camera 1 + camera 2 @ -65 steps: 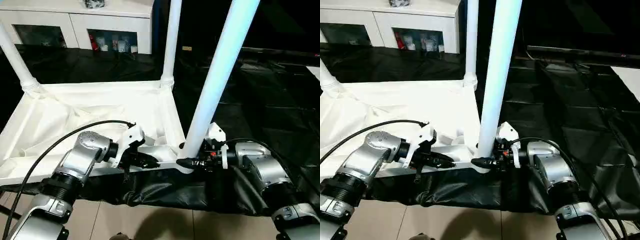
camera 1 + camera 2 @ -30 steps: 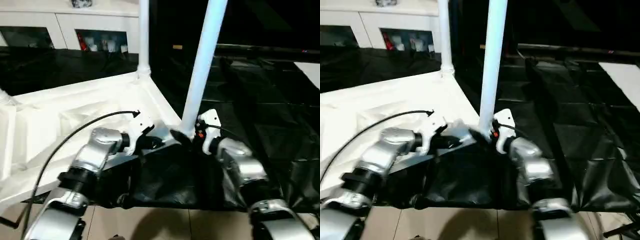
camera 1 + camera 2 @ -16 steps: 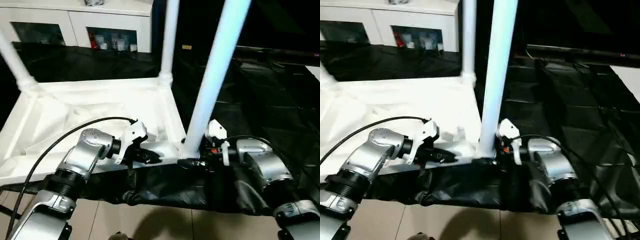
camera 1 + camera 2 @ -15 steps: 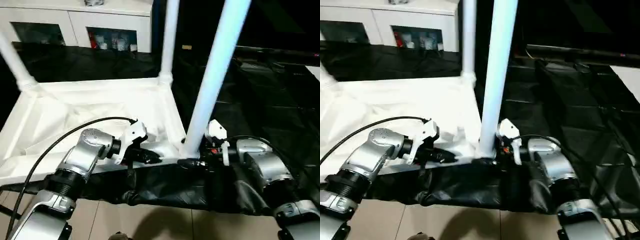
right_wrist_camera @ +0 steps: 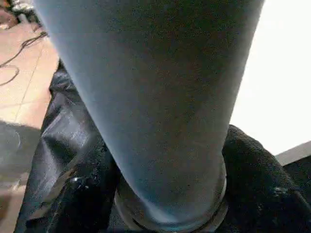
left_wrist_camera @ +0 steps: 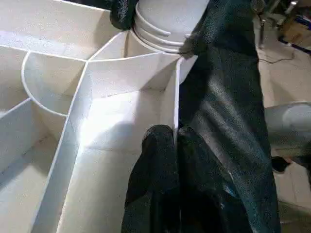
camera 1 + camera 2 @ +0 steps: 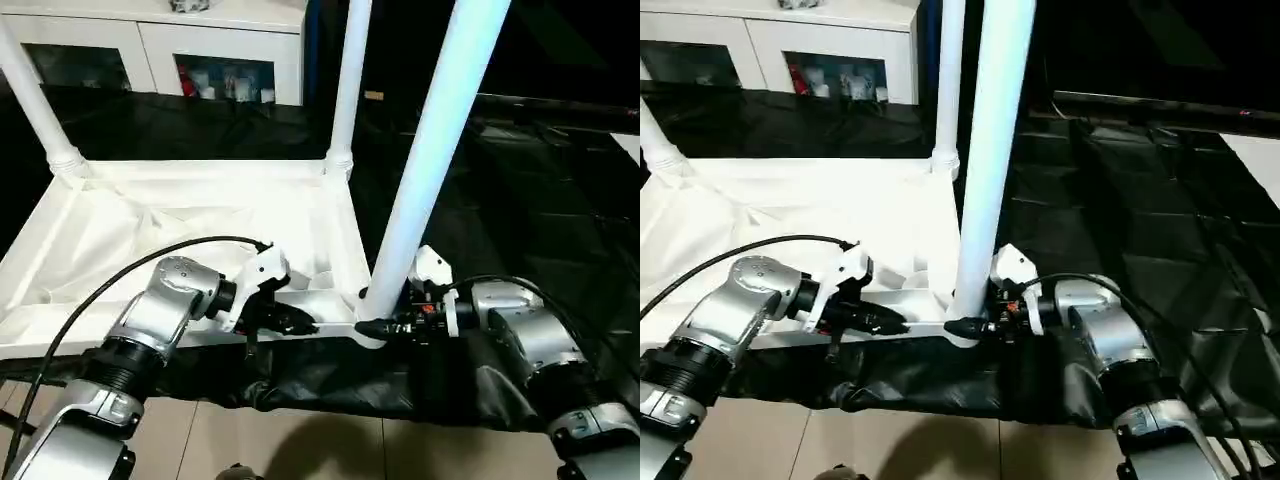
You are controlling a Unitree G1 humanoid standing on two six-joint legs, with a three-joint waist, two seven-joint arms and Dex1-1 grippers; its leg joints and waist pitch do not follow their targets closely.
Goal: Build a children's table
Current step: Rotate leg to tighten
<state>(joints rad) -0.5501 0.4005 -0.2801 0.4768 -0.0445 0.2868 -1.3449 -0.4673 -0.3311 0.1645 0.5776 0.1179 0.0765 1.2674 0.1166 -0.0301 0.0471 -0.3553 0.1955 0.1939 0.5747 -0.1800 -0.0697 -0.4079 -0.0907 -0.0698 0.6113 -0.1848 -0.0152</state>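
Set against the view of half a second ago, the upturned children's table (image 7: 190, 225) sits squarer on the black-covered work table (image 7: 540, 190), its far-left leg (image 7: 35, 100) showing fuller; most of that shift looks like the table itself moving, and the near-right leg (image 7: 425, 170) stands upright in its corner socket as before. The right gripper (image 7: 385, 325) remains at the foot of that leg, its black fingers (image 5: 73, 204) now appearing to lie close against the ribbed collar on either side, a medium spread around the leg base; a firm clamp cannot be confirmed. The left gripper (image 7: 290, 320) is unchanged, its fingers (image 6: 155, 160) pressed nearly together on the thin near edge wall of the tabletop, just left of the near-right leg's socket. A third leg (image 7: 347, 85) stands in the far-right socket, directly behind the near-right leg. The tabletop's underside faces up, divided by ribs into shallow compartments (image 6: 121, 102) that hold nothing visible. A black cable (image 7: 120, 285) arcs from the left forearm across the near rim, and the near-right leg blocks part of the view beyond it. Behind the work table stands a white cabinet (image 7: 150, 40) with glazed doors, small items on its shelves too indistinct to identify.
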